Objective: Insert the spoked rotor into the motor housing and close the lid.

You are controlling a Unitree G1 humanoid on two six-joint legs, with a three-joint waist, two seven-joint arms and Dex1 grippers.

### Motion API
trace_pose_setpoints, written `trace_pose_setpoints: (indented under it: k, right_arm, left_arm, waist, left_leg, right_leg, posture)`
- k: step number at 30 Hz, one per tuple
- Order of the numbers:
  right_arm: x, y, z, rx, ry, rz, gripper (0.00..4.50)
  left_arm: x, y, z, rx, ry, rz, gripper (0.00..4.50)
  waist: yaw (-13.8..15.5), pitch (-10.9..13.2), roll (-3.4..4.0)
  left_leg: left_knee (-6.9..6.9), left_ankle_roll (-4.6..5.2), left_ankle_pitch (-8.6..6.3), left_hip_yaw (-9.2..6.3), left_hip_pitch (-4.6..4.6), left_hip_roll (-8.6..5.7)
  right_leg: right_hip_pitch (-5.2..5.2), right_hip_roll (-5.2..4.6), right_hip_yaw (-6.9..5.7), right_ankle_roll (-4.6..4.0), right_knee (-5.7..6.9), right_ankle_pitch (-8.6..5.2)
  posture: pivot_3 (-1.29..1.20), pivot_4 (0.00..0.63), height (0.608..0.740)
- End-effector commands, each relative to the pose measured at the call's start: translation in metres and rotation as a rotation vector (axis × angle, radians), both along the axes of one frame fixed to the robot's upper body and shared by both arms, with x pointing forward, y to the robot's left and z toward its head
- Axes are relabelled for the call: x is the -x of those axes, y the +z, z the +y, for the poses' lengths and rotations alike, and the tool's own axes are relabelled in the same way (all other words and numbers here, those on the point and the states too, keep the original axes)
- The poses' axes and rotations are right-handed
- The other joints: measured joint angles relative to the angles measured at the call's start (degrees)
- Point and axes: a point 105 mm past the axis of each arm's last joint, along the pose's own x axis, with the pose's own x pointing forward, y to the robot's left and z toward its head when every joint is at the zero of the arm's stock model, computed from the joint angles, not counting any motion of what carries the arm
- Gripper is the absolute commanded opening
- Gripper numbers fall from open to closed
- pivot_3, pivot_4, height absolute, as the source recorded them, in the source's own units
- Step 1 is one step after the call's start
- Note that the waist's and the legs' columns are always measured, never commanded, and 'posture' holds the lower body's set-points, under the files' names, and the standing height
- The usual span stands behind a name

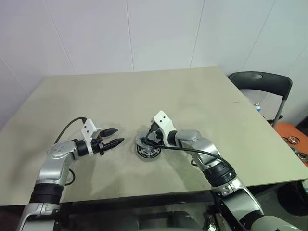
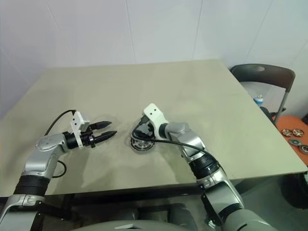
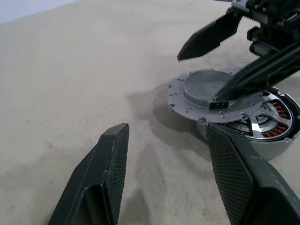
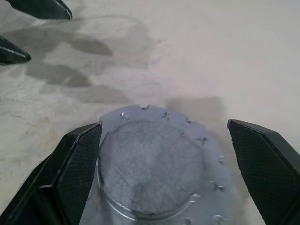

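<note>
Left wrist view, nearest first: the left gripper (image 3: 164, 173) has its two black fingers spread apart over bare table (image 1: 202, 96) with nothing between them. Just beyond sits the motor housing (image 3: 276, 145), and inside it the spoked rotor (image 3: 269, 122) already lies, its silver spokes and coppery windings showing on the side the lid leaves uncovered. The lid (image 3: 211, 93), a grey notched-rim disc with a raised round centre, rests on top but off-centre, overhanging the housing toward the back of the table. The right gripper (image 4: 164, 154) hovers over that lid with its fingers at full spread either side of the raised centre, one fingertip (image 3: 225, 93) down on or just above the lid's surface; it has hold of nothing. From the head camera, the assembly (image 1: 147, 149) sits near the table's front edge between the two arms, the left gripper (image 1: 113, 137) a little apart from it. By my reading, insertion is done; what remains is sliding the lid square over the housing and seating it. Whether any part of the rim has already dropped in I cannot tell.
</note>
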Motion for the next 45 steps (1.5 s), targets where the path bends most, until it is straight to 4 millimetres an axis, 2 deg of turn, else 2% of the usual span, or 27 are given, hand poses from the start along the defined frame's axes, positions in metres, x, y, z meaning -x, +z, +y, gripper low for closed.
trace_pose_setpoints:
  k: [1,8,11,13,14,17,20,24,29,37,40,45]
  right_arm:
    - [0.007,0.011,0.012,-0.113,0.027,0.078,4.47]
    - [0.002,0.003,0.007,-0.028,-0.005,0.024,4.47]
    - [0.004,0.001,0.008,-0.019,0.007,0.016,3.96]
    - [0.004,0.001,0.008,-0.02,0.007,0.014,3.36]
    - [0.004,0.002,0.008,-0.021,0.007,0.011,3.23]
    - [0.006,0.006,0.011,-0.053,0.033,0.003,3.23]
    - [0.014,0.025,0.022,-0.225,0.086,0.043,3.23]
    - [0.016,0.033,0.019,-0.26,0.122,0.028,3.23]
    - [0.022,0.012,0.008,-0.099,0.184,-0.006,3.23]
    - [0.029,-0.012,-0.002,0.051,0.233,-0.021,3.23]
    - [0.034,-0.021,-0.006,0.075,0.262,0.019,3.23]
    - [0.038,-0.02,-0.009,0.043,0.286,0.053,3.23]
  left_arm:
    - [-0.004,0.01,0.003,0.003,0.018,-0.039,2.77]
    - [-0.006,0.01,0.002,0.0,0.028,-0.044,2.77]
    - [-0.007,0.011,0.002,-0.006,0.036,-0.053,2.77]
    - [-0.008,0.011,0.002,-0.01,0.04,-0.055,2.77]
    - [-0.008,0.011,0.003,-0.013,0.043,-0.057,2.77]
    - [-0.009,0.012,0.004,-0.019,0.05,-0.06,2.77]
    - [-0.01,0.011,0.004,-0.022,0.054,-0.057,2.77]
    - [-0.01,0.008,0.003,-0.02,0.052,-0.049,2.77]
    - [-0.011,0.007,0.002,-0.021,0.053,-0.045,2.77]
    - [-0.012,0.007,0.002,-0.023,0.053,-0.044,2.77]
    - [-0.012,0.007,0.003,-0.025,0.054,-0.044,2.77]
    - [-0.012,0.006,0.002,-0.027,0.055,-0.039,2.77]
  waist:
    - [0.0,0.0,0.0]
    - [0.0,0.0,0.0]
    - [0.0,0.0,0.0]
    - [-0.1,0.0,0.0]
    - [0.0,0.0,0.0]
    - [0.0,0.0,0.0]
    - [-0.1,0.0,0.0]
    - [-0.3,0.0,0.0]
    - [-0.1,0.0,0.0]
    - [0.0,0.0,-0.01]
    - [0.1,0.0,-0.01]
    - [0.3,0.0,-0.01]
  left_leg:
    - [-0.01,0.0,0.0,0.0,0.0,0.0]
    - [-0.01,0.0,0.0,0.0,0.0,0.0]
    - [-0.02,0.0,0.0,0.0,0.0,0.0]
    - [-0.02,0.0,0.0,0.0,0.0,0.0]
    - [-0.01,0.0,0.0,0.0,0.0,0.0]
    - [0.0,0.0,0.0,0.0,0.0,0.0]
    - [-0.01,0.0,0.0,0.0,0.0,0.0]
    - [-0.02,0.0,0.0,0.0,0.0,0.01]
    - [-0.01,0.0,0.0,0.01,0.0,0.0]
    - [0.0,0.0,0.0,0.01,0.01,0.0]
    - [0.0,0.0,0.0,0.01,0.02,0.0]
    - [0.0,0.01,-0.01,-0.01,0.02,-0.05]
  right_leg:
    - [-0.01,0.0,0.0,0.0,0.0,0.0]
    - [-0.02,0.0,0.0,0.0,0.01,0.0]
    - [-0.02,0.0,0.0,0.0,0.01,0.0]
    - [-0.02,0.0,0.0,0.0,0.01,0.0]
    - [-0.02,0.0,0.0,0.0,0.01,0.0]
    - [-0.01,0.0,0.0,0.0,0.02,0.0]
    - [-0.01,0.0,0.0,0.0,0.01,0.0]
    - [-0.03,0.02,0.01,0.0,0.02,0.0]
    - [-0.01,0.0,0.0,0.0,0.01,0.0]
    - [0.0,0.0,0.0,0.01,0.01,0.0]
    - [0.02,-0.01,0.0,0.01,0.0,0.0]
    - [0.07,-0.01,-0.03,0.01,-0.08,0.0]
  posture:
    - [0.0,0.0,0.74]
    - [0.0,0.0,0.74]
    - [0.0,0.0,0.74]
    - [0.0,0.0,0.74]
    - [0.0,0.0,0.74]
    - [0.0,0.0,0.74]
    - [0.0,0.0,0.74]
    - [0.0,0.0,0.74]
    - [0.0,0.0,0.74]
    - [0.0,0.0,0.74]
    - [0.0,0.0,0.74]
    - [0.0,0.0,0.74]
